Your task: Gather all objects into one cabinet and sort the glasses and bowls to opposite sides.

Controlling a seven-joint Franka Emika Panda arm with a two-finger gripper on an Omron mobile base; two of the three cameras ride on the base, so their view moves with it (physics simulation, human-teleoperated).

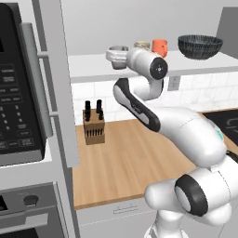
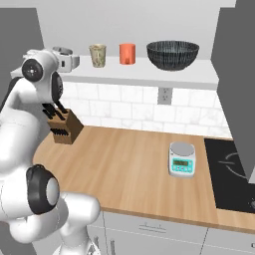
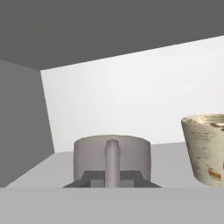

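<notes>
Up on the white cabinet board (image 2: 149, 74), the gripper (image 3: 112, 178) is pinching the grey mug (image 3: 112, 159) by its handle at the left end, and any sideways drift is risking a knock against the beige mug (image 3: 205, 148) just beside it.

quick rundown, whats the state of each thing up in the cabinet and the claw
grey mug: upright at the left end of the cabinet, handle between the claw's fingers
claw: shut on the grey mug's handle
beige mug: upright, free, just right of the grey mug
orange mug: upright, free
black bowl: upright at the right end, free
</notes>
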